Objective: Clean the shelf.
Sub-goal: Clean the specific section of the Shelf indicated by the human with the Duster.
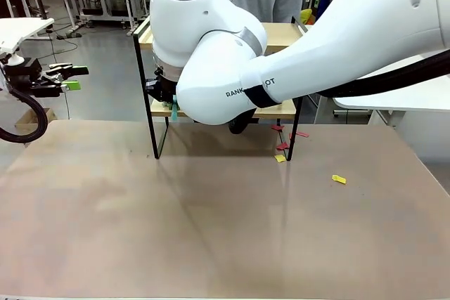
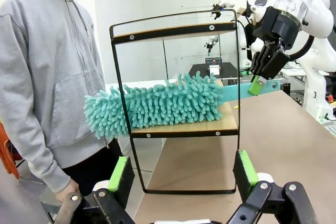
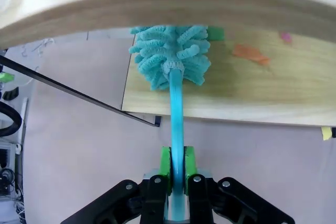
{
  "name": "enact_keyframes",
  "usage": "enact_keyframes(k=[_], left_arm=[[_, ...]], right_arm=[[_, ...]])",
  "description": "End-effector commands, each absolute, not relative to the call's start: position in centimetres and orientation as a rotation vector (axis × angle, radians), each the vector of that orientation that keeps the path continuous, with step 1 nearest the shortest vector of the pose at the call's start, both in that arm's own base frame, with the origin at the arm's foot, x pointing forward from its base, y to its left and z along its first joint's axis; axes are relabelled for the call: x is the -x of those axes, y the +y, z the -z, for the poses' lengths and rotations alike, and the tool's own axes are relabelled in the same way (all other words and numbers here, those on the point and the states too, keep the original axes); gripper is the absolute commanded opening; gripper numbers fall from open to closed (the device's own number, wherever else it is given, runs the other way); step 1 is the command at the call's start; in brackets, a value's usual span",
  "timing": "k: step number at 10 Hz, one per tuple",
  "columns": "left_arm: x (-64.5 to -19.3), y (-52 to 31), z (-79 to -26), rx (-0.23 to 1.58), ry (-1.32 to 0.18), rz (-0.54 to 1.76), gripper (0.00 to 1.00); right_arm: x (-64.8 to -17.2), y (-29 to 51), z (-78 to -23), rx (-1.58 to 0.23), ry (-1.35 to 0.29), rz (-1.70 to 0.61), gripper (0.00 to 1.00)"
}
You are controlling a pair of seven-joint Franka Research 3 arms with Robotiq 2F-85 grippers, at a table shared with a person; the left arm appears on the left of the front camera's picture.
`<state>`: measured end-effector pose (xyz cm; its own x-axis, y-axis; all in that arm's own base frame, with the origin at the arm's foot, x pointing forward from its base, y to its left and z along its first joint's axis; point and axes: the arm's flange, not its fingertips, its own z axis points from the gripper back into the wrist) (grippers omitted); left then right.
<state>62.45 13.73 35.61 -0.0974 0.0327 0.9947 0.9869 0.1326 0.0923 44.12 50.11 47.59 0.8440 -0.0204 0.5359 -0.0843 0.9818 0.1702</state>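
My right end effector was clenched on the teal handle of the duster. Its fluffy head lay on the lower board of the shelf, which stood mid-way along the table's far edge. The duster's long axis ran straight ahead of my fingers, across the board from near edge to far. An orange scrap lay farther along the board, so I judged a sideways sweep was needed. My left end effector hung released off the table's left edge, much farther from the shelf.
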Motion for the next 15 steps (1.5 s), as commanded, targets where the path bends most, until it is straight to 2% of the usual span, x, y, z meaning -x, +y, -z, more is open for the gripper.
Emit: enact_keyframes(k=[1,2,5,10,15], left_arm=[[-62.3,13.7,-35.9,1.094,-1.372,1.166,1.0],[-62.3,13.7,-35.9,1.094,-1.372,1.166,1.0],[-62.3,13.7,-35.9,1.094,-1.372,1.166,1.0],[-62.3,13.7,-35.9,1.094,-1.372,1.166,1.0],[-62.3,13.7,-35.9,1.094,-1.372,1.166,1.0]], right_arm=[[-43.4,50.2,-47.8,-0.221,-0.56,-0.096,0.13],[-44.1,50.1,-47.6,-0.191,-0.566,-0.034,0.13],[-44.1,50.2,-47.6,-0.194,-0.566,-0.044,0.13],[-40.9,43.2,-50.1,-0.206,-0.504,0.096,0.13],[-38.2,35.5,-50.8,-0.081,-0.441,0.219,0.13]])
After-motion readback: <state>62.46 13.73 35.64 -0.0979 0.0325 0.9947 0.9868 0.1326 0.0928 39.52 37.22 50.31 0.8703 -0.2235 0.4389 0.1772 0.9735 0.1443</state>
